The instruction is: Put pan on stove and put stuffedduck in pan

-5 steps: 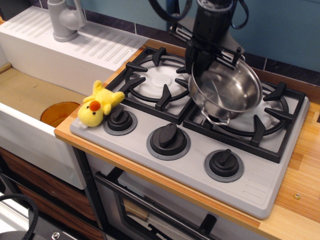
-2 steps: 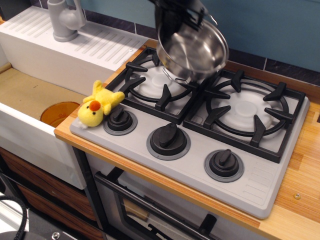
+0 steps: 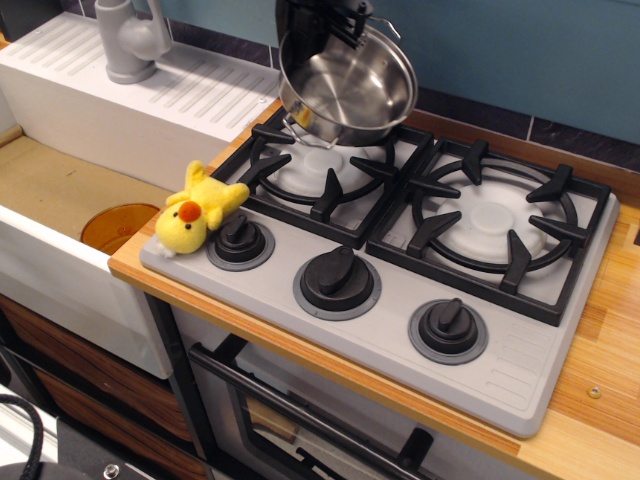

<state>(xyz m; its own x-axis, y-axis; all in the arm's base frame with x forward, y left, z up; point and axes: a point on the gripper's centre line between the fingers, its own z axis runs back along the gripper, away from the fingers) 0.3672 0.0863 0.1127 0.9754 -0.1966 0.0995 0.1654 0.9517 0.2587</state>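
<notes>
The shiny steel pan (image 3: 348, 90) hangs tilted in the air above the back of the left burner grate (image 3: 318, 165) of the grey stove (image 3: 400, 320). My gripper (image 3: 322, 22) holds it by the far rim at the top of the view and is shut on it; most of the fingers are cut off by the frame edge. The yellow stuffedduck (image 3: 195, 213) lies on the stove's front left corner, next to the left knob (image 3: 240, 240), well apart from the pan.
A white sink with a grey tap (image 3: 130, 40) and an orange bowl in it lies to the left. The right burner grate (image 3: 492, 222) is bare. Wooden counter (image 3: 600, 370) borders the stove; a blue wall stands behind.
The pan was lifted off the right burner and carried up and to the left; it now hangs over the left burner. The duck has not moved.
</notes>
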